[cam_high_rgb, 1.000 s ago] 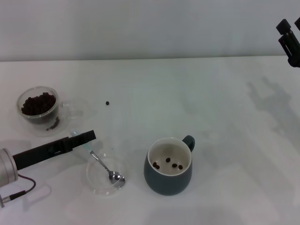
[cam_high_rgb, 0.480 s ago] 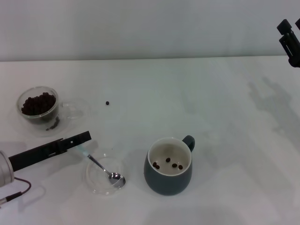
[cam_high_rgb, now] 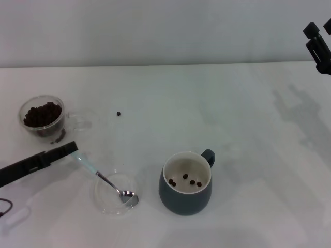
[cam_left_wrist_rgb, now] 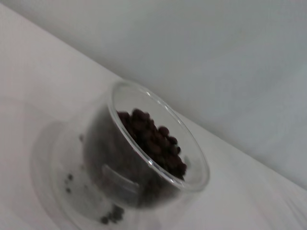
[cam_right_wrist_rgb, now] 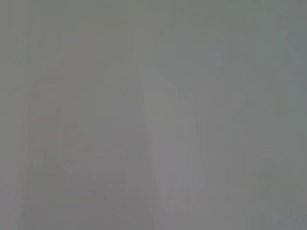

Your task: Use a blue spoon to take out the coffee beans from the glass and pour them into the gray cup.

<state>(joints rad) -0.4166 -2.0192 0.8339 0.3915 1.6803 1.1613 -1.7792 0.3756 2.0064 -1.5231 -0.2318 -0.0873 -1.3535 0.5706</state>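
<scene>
A plain white bench (cam_high_rgb: 170,103) under a pale wall carries everything. The glass (cam_high_rgb: 42,116) stands at the far left, well filled with coffee beans (cam_high_rgb: 41,113), with one stray bean (cam_high_rgb: 118,113) lying apart toward the middle. The gray cup (cam_high_rgb: 186,183) sits near the front centre, handle turned away to the right, with a few beans on its cream floor. Between them the blue spoon (cam_high_rgb: 103,179) lies with its metal bowl resting in a flat clear dish (cam_high_rgb: 117,194) and its pale handle running up and to the left, its tip just beside the end of the left pincer (cam_high_rgb: 67,149). That pincer comes in low from the left edge, at a steep angle to the handle; it holds nothing, and whether its fingers are parted I cannot tell (they show only as one dark bar). The right pincer (cam_high_rgb: 318,44) hangs high at the far right, well apart, clearly the farther arm. Any pickup would likely fall to the left arm, closing across the handle's long axis.
</scene>
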